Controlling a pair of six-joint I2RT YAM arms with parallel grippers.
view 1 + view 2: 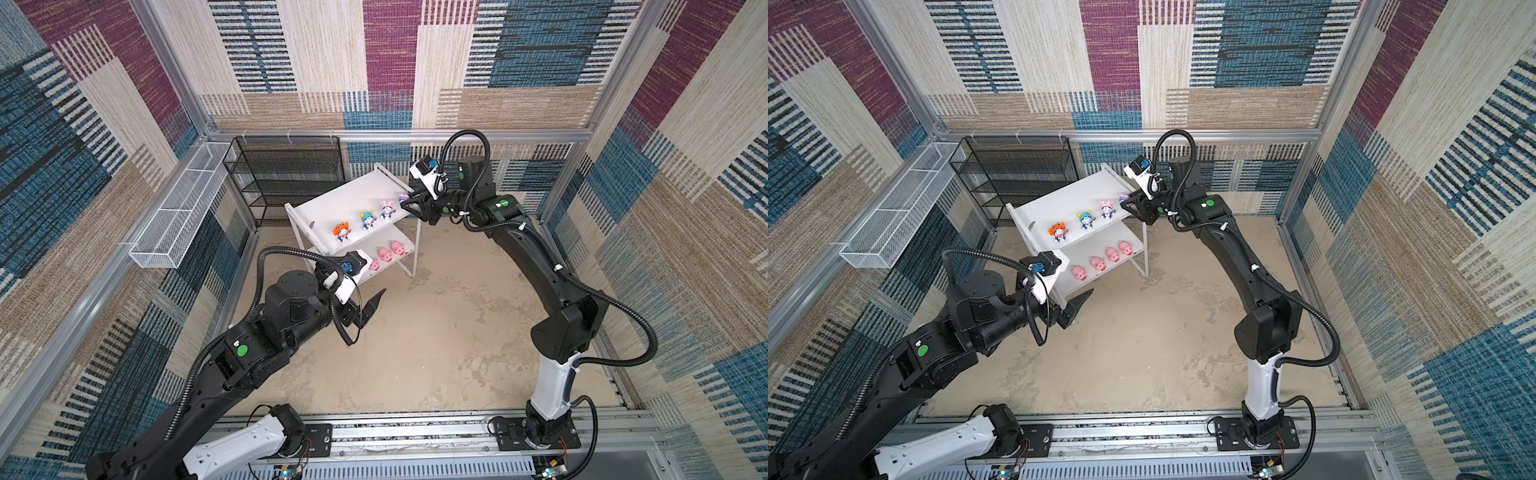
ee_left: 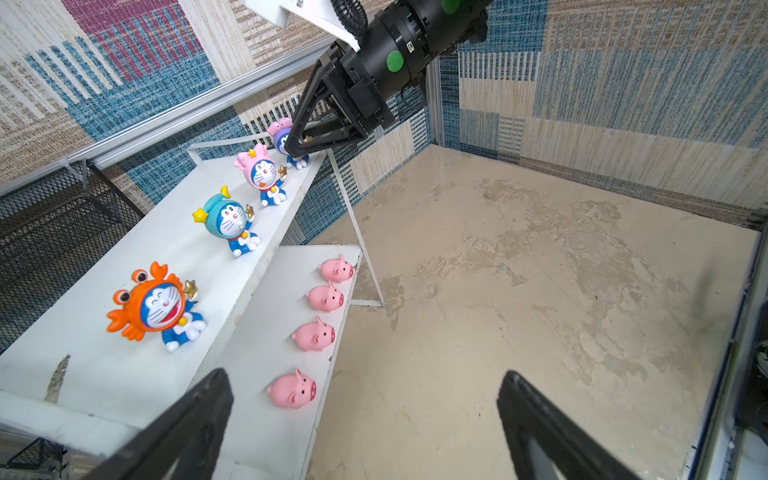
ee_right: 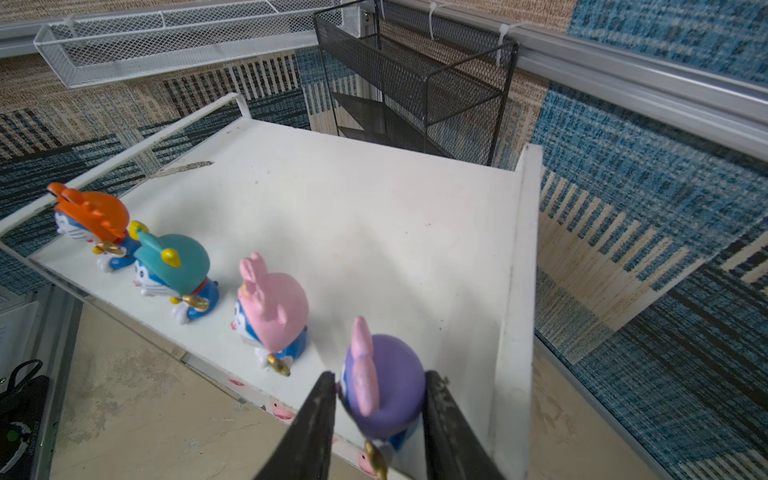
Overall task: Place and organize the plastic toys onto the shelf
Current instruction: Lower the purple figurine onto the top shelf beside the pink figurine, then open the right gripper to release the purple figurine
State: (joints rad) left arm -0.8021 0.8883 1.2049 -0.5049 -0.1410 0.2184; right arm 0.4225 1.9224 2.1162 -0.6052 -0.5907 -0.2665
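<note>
The white shelf (image 1: 332,199) stands at the back. Along its upper board's front edge stand the orange-hooded (image 3: 89,218), blue-hooded (image 3: 174,266) and pink-hooded (image 3: 272,303) figurines. At the row's end is the purple-hooded one (image 3: 386,374), standing on the board with my right gripper (image 3: 381,376) opening around it. Several pink pigs (image 2: 322,334) lie in a row on the lower board (image 2: 266,332). My left gripper (image 2: 365,378) hangs open and empty above the floor, just in front of the shelf's near corner.
A black mesh rack (image 1: 286,174) stands behind the shelf against the back wall. A long white wire basket (image 1: 183,208) hangs on the left wall. Patterned walls enclose the beige floor (image 1: 436,332) on three sides.
</note>
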